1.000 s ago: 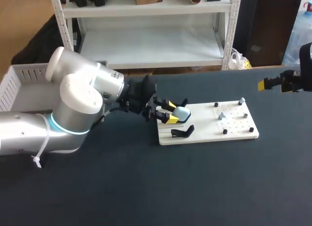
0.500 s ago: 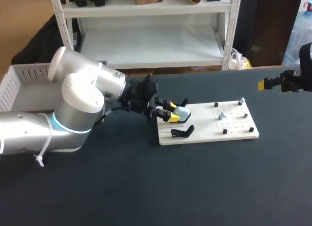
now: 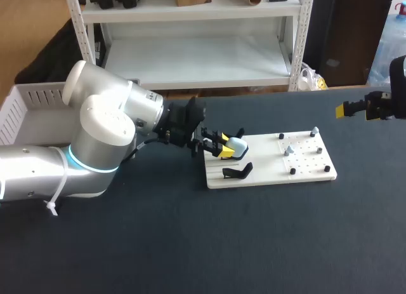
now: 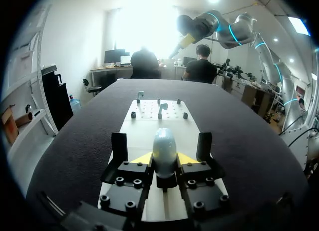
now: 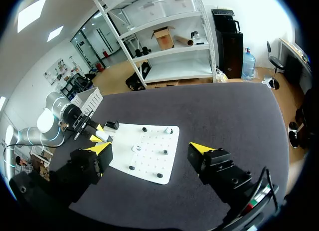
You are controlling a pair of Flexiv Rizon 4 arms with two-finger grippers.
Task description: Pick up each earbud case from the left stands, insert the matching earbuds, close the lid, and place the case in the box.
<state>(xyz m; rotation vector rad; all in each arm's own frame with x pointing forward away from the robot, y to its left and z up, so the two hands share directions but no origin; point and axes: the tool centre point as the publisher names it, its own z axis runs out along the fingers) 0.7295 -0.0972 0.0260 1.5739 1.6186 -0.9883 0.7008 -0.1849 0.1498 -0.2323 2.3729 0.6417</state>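
Observation:
A pale blue earbud case (image 3: pixel 238 144) rests on the middle black stand at the left end of the white board (image 3: pixel 304 170). My left gripper (image 3: pixel 226 147) has come in from the left and is shut on it. In the left wrist view the yellow tips press both sides of the earbud case (image 4: pixel 164 147), with the two empty black stands (image 4: pixel 118 146) outside them. Small pale earbuds (image 3: pixel 288 150) sit on pegs at the board's right half. My right gripper (image 3: pixel 365 108) hangs open above the table's far right, well away from the board (image 5: pixel 149 163).
A second black stand (image 3: pixel 238 173) with nothing on it sits at the board's near left, and a third at its rear left. A white slatted box (image 3: pixel 25 110) stands at the table's far left, behind my left arm. Dark tabletop surrounds the board.
The left gripper's fingers have drawn together onto the case. The left arm has shifted slightly. The right arm has not moved.

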